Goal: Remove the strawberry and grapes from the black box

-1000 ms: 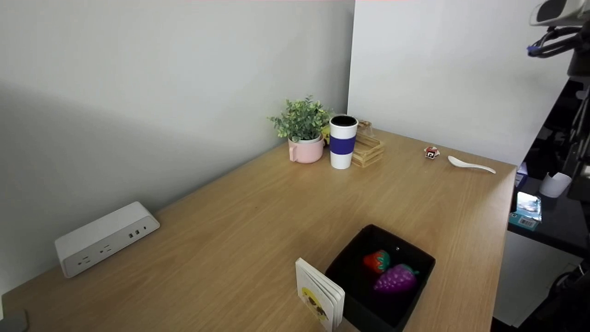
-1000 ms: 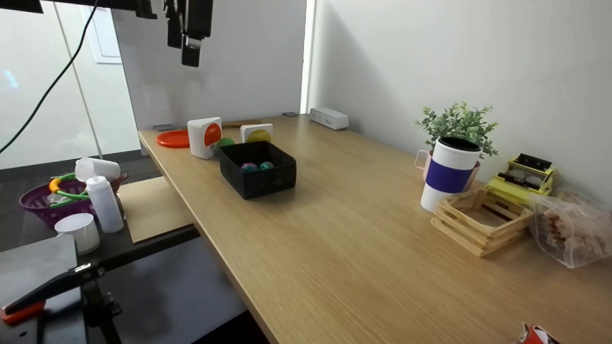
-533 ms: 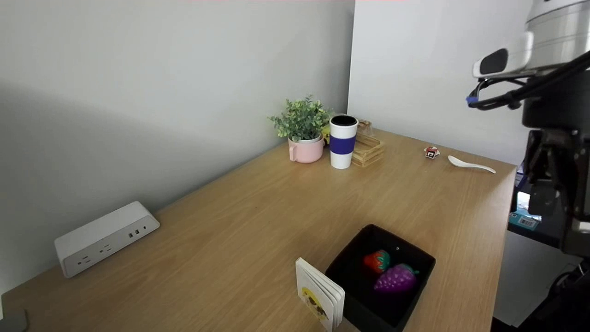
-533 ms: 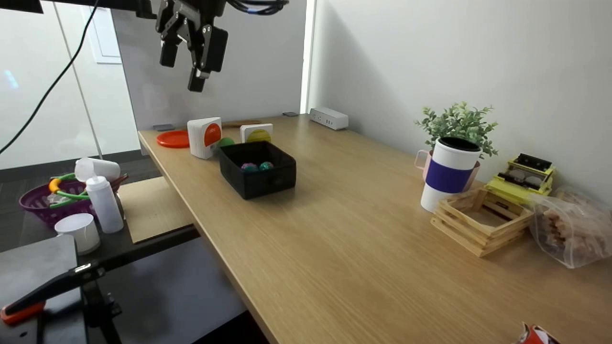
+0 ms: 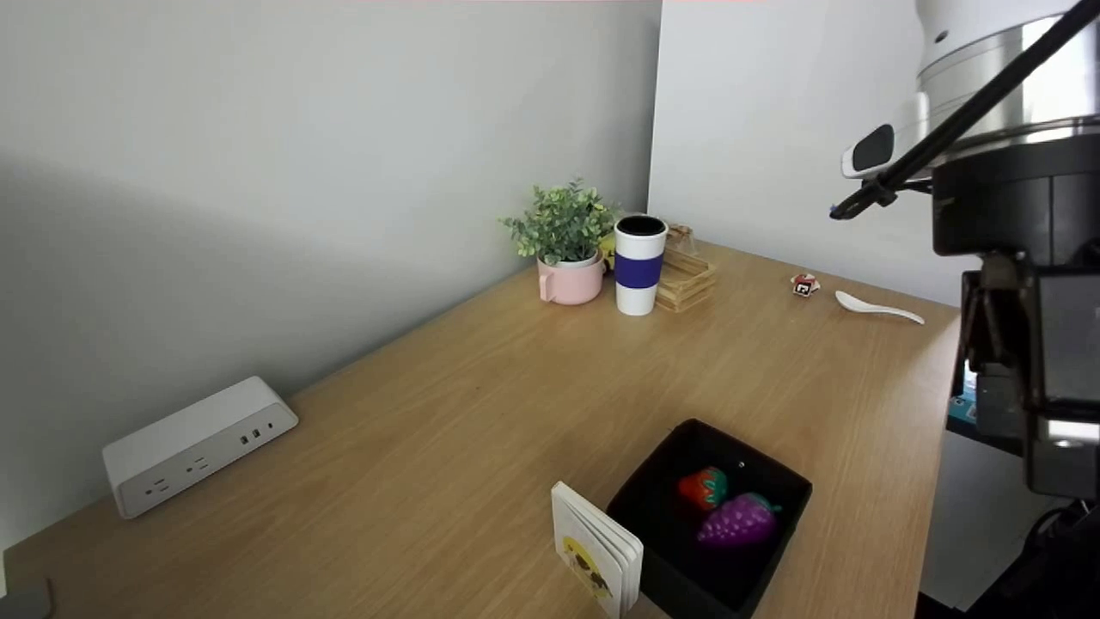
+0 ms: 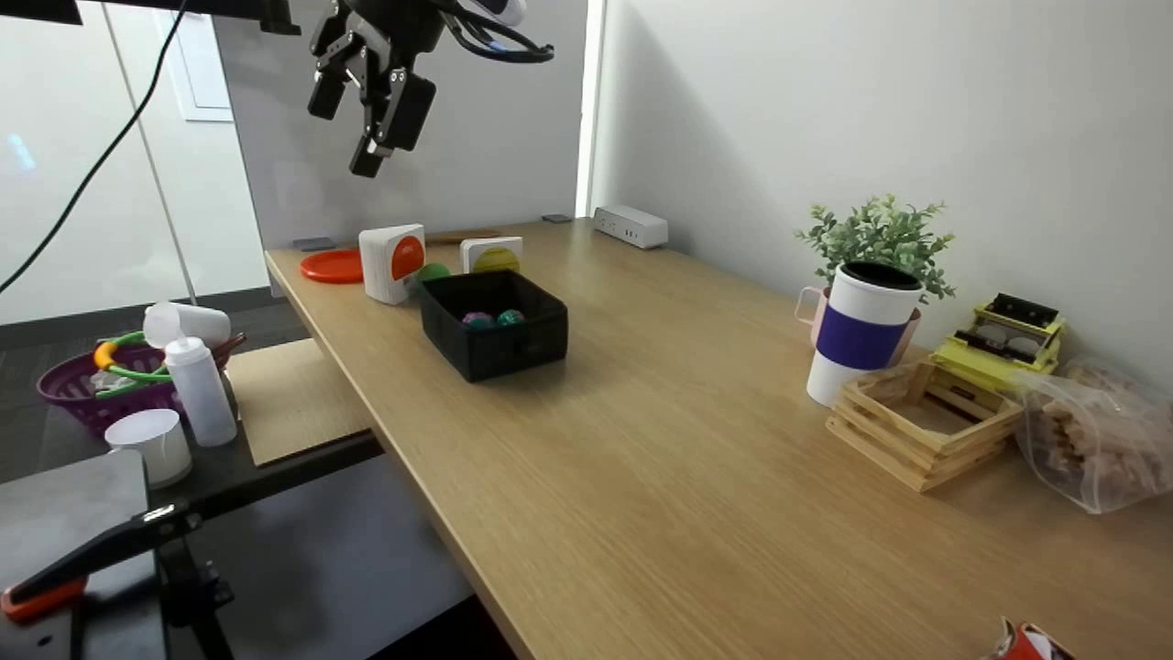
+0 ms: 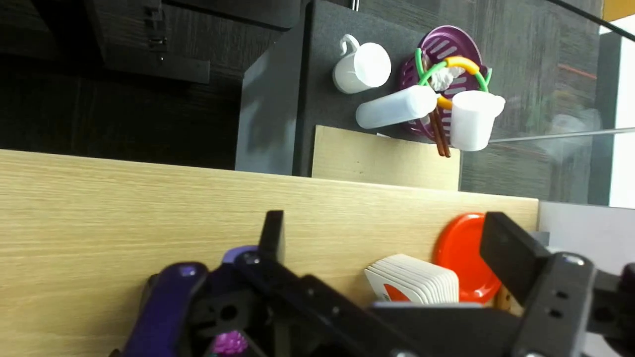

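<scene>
The black box (image 5: pixel 687 576) stands on the table; its dark front wall (image 6: pixel 518 350) shows in an exterior view. Inside lie the red strawberry (image 5: pixel 703 487) with its green top and, touching or nearly touching it, the purple grapes (image 5: pixel 737 521). From the opposite side only the top ends of the strawberry (image 6: pixel 510 317) and grapes (image 6: pixel 477 320) peek over the wall. High above the table, up and to the left of the box there, my gripper (image 6: pixel 346 130) hangs tilted. Its jaws stand wide apart with nothing between them. In the wrist view a bit of the grapes (image 7: pixel 230 343) shows behind the gripper's linkage.
Board books (image 6: pixel 392 264) (image 5: pixel 595 548) stand close to the box. A red plate (image 6: pixel 332 266) lies behind them. Farther off are a tumbler (image 5: pixel 638 265), a potted plant (image 5: pixel 563 223), a wooden crate (image 6: pixel 924 422) and a white spoon (image 5: pixel 876 308). The table edge (image 7: pixel 198 171) runs near the box.
My arm has come farther into both exterior views, and the gripper has dropped lower and tilted. In the last half second it has moved only slightly. Box and fruit have stayed put.
</scene>
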Robot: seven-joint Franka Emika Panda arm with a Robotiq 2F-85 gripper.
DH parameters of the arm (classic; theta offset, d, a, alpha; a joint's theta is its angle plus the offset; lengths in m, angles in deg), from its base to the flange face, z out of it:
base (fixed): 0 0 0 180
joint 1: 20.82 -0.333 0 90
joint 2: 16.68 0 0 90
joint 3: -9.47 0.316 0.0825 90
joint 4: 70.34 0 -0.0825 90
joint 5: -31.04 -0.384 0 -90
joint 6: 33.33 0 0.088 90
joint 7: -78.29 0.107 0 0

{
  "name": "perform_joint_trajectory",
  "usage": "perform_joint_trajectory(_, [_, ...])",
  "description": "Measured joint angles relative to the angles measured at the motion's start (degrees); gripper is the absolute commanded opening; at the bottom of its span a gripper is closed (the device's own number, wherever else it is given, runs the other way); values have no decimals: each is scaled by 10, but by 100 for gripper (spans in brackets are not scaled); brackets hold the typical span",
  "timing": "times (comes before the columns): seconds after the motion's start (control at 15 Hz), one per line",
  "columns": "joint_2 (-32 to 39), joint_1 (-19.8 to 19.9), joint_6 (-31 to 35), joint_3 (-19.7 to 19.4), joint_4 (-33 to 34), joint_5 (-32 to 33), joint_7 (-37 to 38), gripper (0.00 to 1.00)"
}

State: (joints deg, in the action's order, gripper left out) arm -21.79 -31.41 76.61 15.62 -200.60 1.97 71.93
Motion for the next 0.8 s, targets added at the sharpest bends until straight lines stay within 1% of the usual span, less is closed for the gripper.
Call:
perform_joint_trajectory(0.13, [4, 0, -3, 1, 0, 26, -11, 100])
perform_joint_trajectory(0.27, [9, 0, -16, 2, 3, 79, -11, 100])
perform_joint_trajectory(0.47, [18, 0, -71, 6, 20, 168, -11, 100])
perform_joint_trajectory(0.67, [32, -1, -133, 16, 54, 250, -11, 100])
perform_joint_trajectory(0.8, [42, -4, -162, 27, 80, 307, -11, 100])
